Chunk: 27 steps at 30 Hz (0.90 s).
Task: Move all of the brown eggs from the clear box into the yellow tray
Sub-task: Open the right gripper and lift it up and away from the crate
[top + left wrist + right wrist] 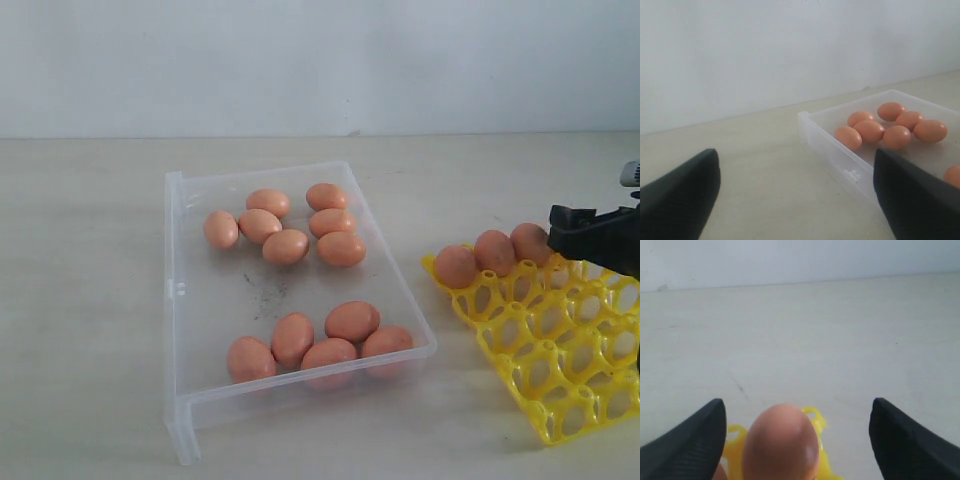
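Now the right gripper (796,405) is partly open and holds nothing. One brown egg (782,445) sits between its fingers without touching them, in the far row of the yellow tray (560,360) on the right. The left gripper (796,155) is open, empty, near the clear box (200,300) with the other eggs (286,246).
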### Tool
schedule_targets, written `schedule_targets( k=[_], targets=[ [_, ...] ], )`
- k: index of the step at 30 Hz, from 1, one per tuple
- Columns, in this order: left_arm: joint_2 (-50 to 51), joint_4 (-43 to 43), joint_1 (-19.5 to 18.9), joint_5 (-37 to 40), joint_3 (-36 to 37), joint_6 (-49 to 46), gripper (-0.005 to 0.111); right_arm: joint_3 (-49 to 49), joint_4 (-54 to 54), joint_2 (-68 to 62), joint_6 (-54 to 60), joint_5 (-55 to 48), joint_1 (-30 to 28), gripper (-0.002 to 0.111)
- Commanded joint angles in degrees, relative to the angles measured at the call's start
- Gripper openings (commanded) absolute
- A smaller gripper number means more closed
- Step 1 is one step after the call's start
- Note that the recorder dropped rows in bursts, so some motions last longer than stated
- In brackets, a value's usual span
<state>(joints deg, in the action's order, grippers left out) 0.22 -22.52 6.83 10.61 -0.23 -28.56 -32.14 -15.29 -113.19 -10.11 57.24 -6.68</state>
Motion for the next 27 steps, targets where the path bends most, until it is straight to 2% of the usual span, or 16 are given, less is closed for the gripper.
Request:
schedule_targets(
  k=[1,11,15,17,19,22,25,26,27],
  targets=[
    [-0.22,-0.38,0.37,-0.43,0.23,0.45,0.078,0.15,0.93,3.02,-0.30,-1.53,-0.14,0.072],
    [-0.22,-0.38,0.37,-0.43,0.23,0.45,0.078,4.30,-0.63,17.00,-0.78,-1.16,-0.14,0.072],
    [-0.22,-0.38,0.37,-0.43,0.23,0.45,0.078,6.25,-12.79,22.23,-4.12,-1.94,-0.14,0.071],
    [-0.22,-0.38,0.37,-0.43,0.23,0.45,0.078,6.35,-20.96,23.32,-10.91,-2.06,0.52,0.068],
    [-0.22,-0.38,0.37,-0.43,0.23,0.45,0.078,6.35,-27.24,23.43,-15.96,-1.69,2.04,0.059],
    [-0.22,-0.38,0.37,-0.43,0.23,0.45,0.078,6.35,-34.62,23.43,-22.83,-0.98,4.61,0.032],
    [-0.22,-0.38,0.37,-0.43,0.23,0.45,0.078,6.35,-40.07,23.43,-26.70,6.54,6.23,0.005],
    [-0.22,-0.38,0.37,-0.43,0.23,0.45,0.078,6.35,-41.65,23.43,-27.69,11.41,6.64,0.000],
    [-0.22,-0.38,0.37,-0.43,0.23,0.45,0.078,6.35,-43.45,23.43,-28.38,12.72,6.63,0.000]
  ],
)
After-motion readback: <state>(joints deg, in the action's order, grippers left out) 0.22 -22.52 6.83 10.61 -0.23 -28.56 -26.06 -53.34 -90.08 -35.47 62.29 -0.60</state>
